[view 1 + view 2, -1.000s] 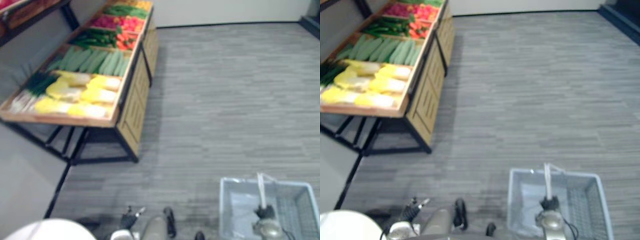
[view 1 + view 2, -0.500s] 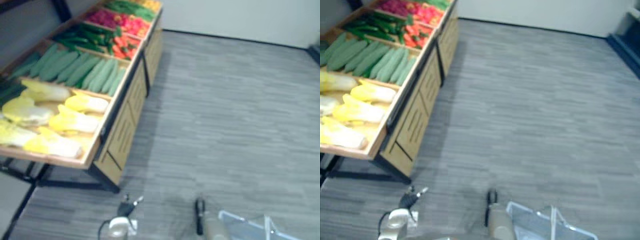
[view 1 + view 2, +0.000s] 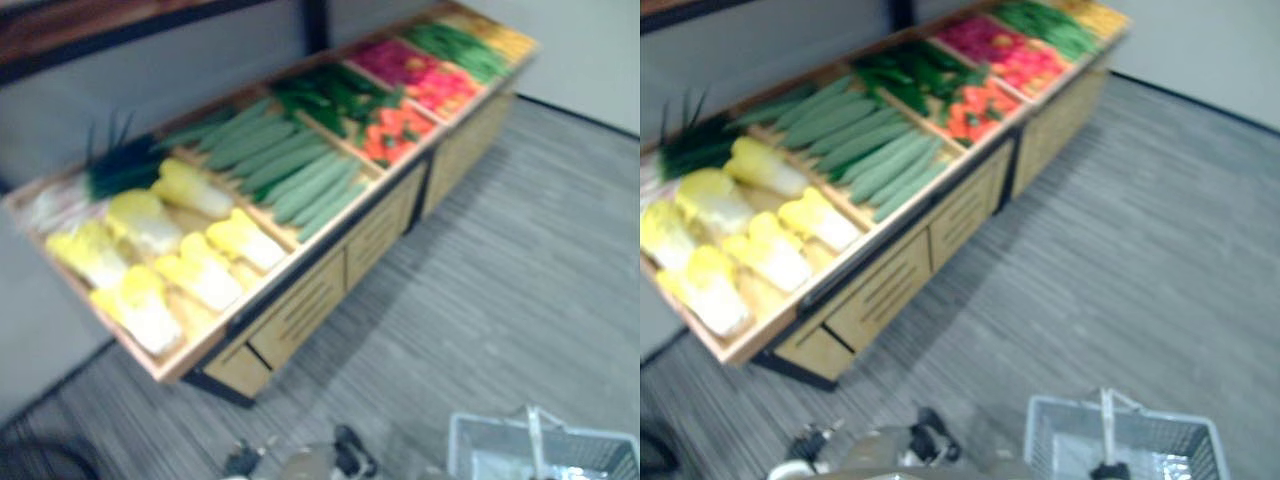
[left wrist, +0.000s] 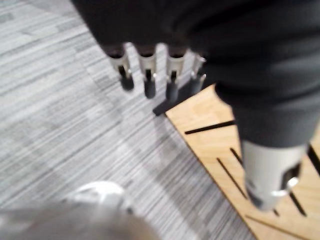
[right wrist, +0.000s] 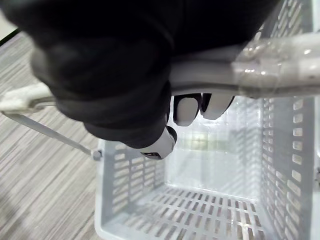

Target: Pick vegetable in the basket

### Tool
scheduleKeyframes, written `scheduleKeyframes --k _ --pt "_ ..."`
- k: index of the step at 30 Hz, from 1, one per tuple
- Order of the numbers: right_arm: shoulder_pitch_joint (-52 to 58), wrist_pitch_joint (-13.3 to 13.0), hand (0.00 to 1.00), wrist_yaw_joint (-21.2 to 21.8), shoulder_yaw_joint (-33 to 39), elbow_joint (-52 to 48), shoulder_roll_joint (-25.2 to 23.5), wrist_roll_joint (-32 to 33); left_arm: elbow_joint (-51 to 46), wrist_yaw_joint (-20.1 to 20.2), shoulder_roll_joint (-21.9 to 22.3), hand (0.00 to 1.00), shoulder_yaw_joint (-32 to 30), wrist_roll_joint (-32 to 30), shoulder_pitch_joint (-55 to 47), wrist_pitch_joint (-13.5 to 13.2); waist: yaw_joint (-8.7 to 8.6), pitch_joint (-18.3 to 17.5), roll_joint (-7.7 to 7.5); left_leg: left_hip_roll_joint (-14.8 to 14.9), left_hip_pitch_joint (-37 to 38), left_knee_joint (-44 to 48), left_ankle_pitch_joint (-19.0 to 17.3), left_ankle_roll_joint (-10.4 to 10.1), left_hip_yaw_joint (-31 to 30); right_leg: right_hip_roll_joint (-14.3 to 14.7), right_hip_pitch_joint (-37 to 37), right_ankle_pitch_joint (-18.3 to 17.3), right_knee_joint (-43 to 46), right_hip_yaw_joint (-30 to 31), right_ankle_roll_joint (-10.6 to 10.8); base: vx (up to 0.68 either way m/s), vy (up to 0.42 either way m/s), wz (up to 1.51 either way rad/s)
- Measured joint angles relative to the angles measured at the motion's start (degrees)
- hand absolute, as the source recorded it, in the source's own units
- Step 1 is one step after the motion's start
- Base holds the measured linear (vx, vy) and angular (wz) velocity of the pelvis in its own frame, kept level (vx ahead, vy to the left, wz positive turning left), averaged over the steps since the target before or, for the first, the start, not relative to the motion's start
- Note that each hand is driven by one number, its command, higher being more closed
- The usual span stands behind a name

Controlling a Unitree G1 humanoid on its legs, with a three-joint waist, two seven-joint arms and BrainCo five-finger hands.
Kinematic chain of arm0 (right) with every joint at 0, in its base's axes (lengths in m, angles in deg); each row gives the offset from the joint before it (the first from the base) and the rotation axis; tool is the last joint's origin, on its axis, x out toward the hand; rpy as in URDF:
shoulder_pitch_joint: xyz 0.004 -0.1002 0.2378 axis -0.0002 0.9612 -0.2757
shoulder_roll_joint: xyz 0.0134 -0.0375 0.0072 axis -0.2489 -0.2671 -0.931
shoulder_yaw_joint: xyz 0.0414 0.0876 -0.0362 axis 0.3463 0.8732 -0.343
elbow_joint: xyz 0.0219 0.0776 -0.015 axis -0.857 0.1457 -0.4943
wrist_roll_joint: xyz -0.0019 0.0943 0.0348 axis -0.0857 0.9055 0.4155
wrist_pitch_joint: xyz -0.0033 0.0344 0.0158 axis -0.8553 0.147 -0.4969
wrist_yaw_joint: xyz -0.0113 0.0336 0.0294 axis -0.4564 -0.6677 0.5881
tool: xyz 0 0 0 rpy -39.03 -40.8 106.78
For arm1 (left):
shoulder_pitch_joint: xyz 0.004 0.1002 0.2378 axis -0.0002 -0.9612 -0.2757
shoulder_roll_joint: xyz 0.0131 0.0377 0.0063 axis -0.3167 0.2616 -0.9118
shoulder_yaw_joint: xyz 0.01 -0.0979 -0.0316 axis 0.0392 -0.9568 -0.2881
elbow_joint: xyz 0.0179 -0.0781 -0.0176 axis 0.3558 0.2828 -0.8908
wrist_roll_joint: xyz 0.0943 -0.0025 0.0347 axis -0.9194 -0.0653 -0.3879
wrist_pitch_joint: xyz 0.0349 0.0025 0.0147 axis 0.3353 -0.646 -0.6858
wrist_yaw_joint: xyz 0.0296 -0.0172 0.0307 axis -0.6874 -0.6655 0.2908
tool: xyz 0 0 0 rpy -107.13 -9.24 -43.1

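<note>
Since the view swung onto the vegetable table (image 3: 890,285), picking can start: left hand (image 4: 160,50) fingers (image 4: 148,75) hang straight beside it; right hand (image 5: 115,65) fingers (image 5: 186,109) clasp the basket (image 5: 125,200) handle (image 5: 260,70).

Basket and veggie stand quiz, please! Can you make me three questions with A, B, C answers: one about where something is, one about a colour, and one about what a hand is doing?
1. Where on the vegetable stand do the yellow cabbages lie?
A) at the end nearest the robot
B) at the far end
C) in the middle

2. What colour is the basket?
A) red
B) light grey
C) black

3. What is the right hand doing?
A) lying flat on the floor
B) pinching a carrot
C) gripping the basket's handle

Answers:
1 A, the cabbages fill the nearest compartment, beside the long green cucumbers.
2 B, its slotted walls are pale grey.
3 C, its fingers curl round the handle in the right wrist view.
</note>
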Motion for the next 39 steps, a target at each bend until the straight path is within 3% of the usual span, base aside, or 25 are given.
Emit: scheduleKeyframes --k 1,3,5,6,7,8,9,10,11,12,13,14,15,17,19,21,22,26,29,33,36,39 --pt "-0.1 -0.1 1.00 0.0 0.0 0.0 0.1 0.1 0.0 -0.2 0.0 0.00 0.0 0.0 0.1 0.0 -0.10 0.2 -0.01 0.0 1.2 -0.1 0.2 -0.8 -2.1 -0.6 -1.6 -0.3 1.7 0.9 -0.5 0.45 -0.213 1.81" --pt "-0.4 -0.2 1.00 -0.2 0.1 -0.2 1.1 0.1 -0.2 -0.9 0.6 0.00 0.0 1.7 0.4 0.1 -0.03 0.5 1.62 0.1 4.9 -2.3 0.7 -3.2 -9.1 -1.5 -5.0 -1.7 -1.7 3.2 -2.1 0.42 -0.227 1.68" --pt "-0.5 -1.6 1.00 0.0 0.3 -0.6 1.3 0.2 -2.6 -1.9 1.6 0.00 -0.8 2.7 1.4 -0.1 -0.36 0.4 2.71 1.5 6.6 -4.3 2.4 -6.3 -17.6 0.7 -6.3 -2.7 -22.6 11.0 -1.2 0.43 -0.332 2.10" --pt "-0.8 -2.0 1.00 0.0 0.3 -0.6 1.2 0.2 -3.4 -2.1 1.6 0.00 -1.0 3.7 1.9 -0.1 -0.41 0.4 2.52 1.6 6.5 -5.0 2.5 -7.5 -19.5 0.9 -6.2 -2.2 -29.3 13.3 -0.5 0.41 -0.490 1.96" --pt "-1.9 -2.1 1.00 -0.2 0.5 0.1 0.8 0.2 -4.7 -2.5 1.0 0.00 -2.5 4.6 3.5 -0.1 -0.29 0.0 1.36 1.8 6.1 -5.8 2.6 -9.8 -23.8 0.6 -6.2 -0.4 -44.1 18.4 0.6 0.31 -0.452 1.43" --pt "-2.0 -2.2 1.00 -0.1 0.4 0.1 0.8 0.2 -4.7 -2.8 0.7 0.00 -3.3 5.1 4.3 -0.1 -0.22 -0.1 1.05 2.0 5.8 -5.8 2.3 -10.9 -25.4 0.6 -6.1 0.7 -48.7 20.0 0.6 0.45 -0.716 1.63" --pt "-1.9 -2.4 1.00 0.0 0.3 0.3 0.2 0.2 -5.4 -3.9 -0.6 0.00 -5.1 6.3 6.0 -0.1 -0.17 -0.4 -0.67 2.1 5.8 -4.7 1.2 -13.8 -28.7 0.7 -5.6 3.7 -54.0 24.2 2.3 0.33 -0.575 1.14" --pt "-1.8 -2.7 1.00 0.0 0.3 0.6 0.0 0.4 -5.9 -4.4 -0.9 0.00 -6.3 6.4 6.6 -0.1 -0.33 -0.3 -0.72 2.5 5.6 -3.1 0.2 -14.8 -30.4 1.5 -5.1 6.9 -52.6 25.1 3.3 0.38 -0.687 1.20" --pt "-1.4 -3.1 1.00 0.0 0.9 0.5 -0.2 1.0 -6.6 -4.9 -0.8 0.00 -7.5 6.6 7.6 -0.1 -0.65 0.0 0.42 4.2 5.6 -0.2 -1.3 -16.2 -32.6 3.1 -4.5 8.8 -49.8 24.8 2.5 0.31 -0.533 1.18" --pt "-0.4 -3.3 1.00 -0.2 2.1 -0.1 0.1 1.9 -8.2 -6.2 -0.3 0.00 -8.1 7.2 9.2 -0.3 -1.18 0.6 3.12 8.7 3.5 7.0 -2.6 -18.2 -33.2 5.4 -1.7 6.5 -48.2 19.6 -0.1 0.29 -0.492 1.20" --pt "0.3 -3.3 1.00 0.0 1.9 -0.5 0.2 2.1 -8.9 -6.8 -0.3 0.00 -8.4 8.0 10.4 -0.3 -1.52 0.6 3.58 10.2 1.9 10.6 -2.2 -18.9 -31.4 5.9 -0.5 6.2 -48.3 18.1 -0.7 0.26 -0.453 1.23" --pt "1.6 -3.1 1.00 -0.1 1.8 -1.7 -0.3 2.6 -10.2 -8.1 -0.4 0.00 -9.0 9.4 13.1 -0.7 -1.48 0.7 3.58 13.9 -0.6 15.5 -2.1 -19.3 -24.0 6.2 1.2 5.7 -48.8 15.3 -1.7 0.16 -0.351 0.82" --pt "2.2 -3.0 1.00 -0.2 1.8 -2.3 -0.4 2.6 -10.7 -9.2 -0.4 0.00 -9.0 10.6 14.5 -1.3 -1.46 0.8 3.31 15.6 -0.9 16.2 -2.1 -19.3 -20.2 6.2 2.2 5.5 -49.3 14.3 -1.9 0.18 -0.423 0.75" --pt "2.8 -3.1 1.00 -0.4 1.9 -2.5 -0.1 2.6 -11.3 -11.5 -0.6 0.00 -9.4 11.4 17.8 -2.6 -1.41 0.8 3.22 17.8 0.5 10.4 -0.1 -19.1 -12.5 6.4 4.0 5.6 -51.2 12.6 -2.1 0.16 -0.317 0.34" --pt "2.8 -3.2 1.00 -0.5 1.9 -2.8 0.5 2.5 -11.3 -13.4 -0.8 0.00 -12.0 13.4 20.0 -2.7 -2.08 0.5 3.92 17.7 2.5 2.6 4.2 -18.8 -10.2 6.5 4.1 5.6 -52.0 12.6 -2.2 0.14 -0.092 0.01" --pt "2.9 -3.3 1.00 -0.9 2.7 -2.8 1.3 2.5 -11.4 -16.2 -2.3 0.00 -15.6 15.2 22.2 -2.7 -3.55 0.3 5.45 17.6 6.5 -5.3 13.2 -18.7 -8.9 7.0 4.0 5.6 -52.5 13.2 -2.2 0.15 0.054 -0.11" --pt "2.8 -3.3 1.00 -1.2 3.1 -2.8 1.4 2.5 -11.6 -16.8 -3.2 0.00 -16.1 15.2 22.8 -2.7 -3.93 0.0 6.15 17.0 7.3 -7.0 13.2 -18.7 -9.0 7.1 4.0 5.6 -52.6 13.4 -2.2 0.10 0.105 -0.11" --pt "5.1 -3.4 1.00 -1.7 6.1 -2.7 -1.6 2.6 -22.0 -20.7 -10.1 0.00 -15.1 14.6 26.2 -2.9 -4.41 -0.2 4.78 13.9 8.5 -12.9 13.4 -19.2 -9.0 5.5 4.1 7.0 -55.1 12.7 -0.7 0.02 0.127 0.13" --pt "8.0 -3.1 1.00 -1.9 6.6 -2.5 -2.0 2.6 -26.6 -22.6 -11.8 0.00 -10.8 11.4 28.1 -4.0 -4.58 -0.4 5.12 11.1 9.0 -14.5 13.4 -19.2 -10.5 3.0 5.2 7.7 -56.2 11.4 0.4 0.00 0.137 0.26" --pt "8.0 -2.8 1.00 -2.0 6.6 -2.3 -2.0 2.6 -31.0 -22.2 -9.9 0.00 -3.7 6.9 28.7 -4.0 -4.42 -0.2 5.24 8.0 7.3 -16.1 13.4 -18.9 -10.7 0.5 2.0 8.2 -54.6 12.2 1.5 -0.08 0.152 0.04" --pt "5.1 -2.3 1.00 -2.2 6.4 -2.7 -3.5 2.6 -32.7 -20.4 -6.7 0.00 0.9 3.2 28.5 -3.4 -4.43 1.4 3.18 6.8 5.3 -15.9 12.4 -17.8 -8.8 -0.5 -3.2 7.1 -50.5 15.4 1.0 -0.11 0.107 -0.24" --pt "4.9 -2.1 1.00 -2.4 5.9 -2.9 -4.2 2.6 -35.0 -18.4 -4.1 0.00 3.7 3.2 27.1 -3.4 -4.49 2.3 2.60 6.8 5.4 -16.1 12.4 -18.0 -8.6 0.0 -3.7 6.8 -50.3 17.0 1.1 -0.05 0.005 -0.16"
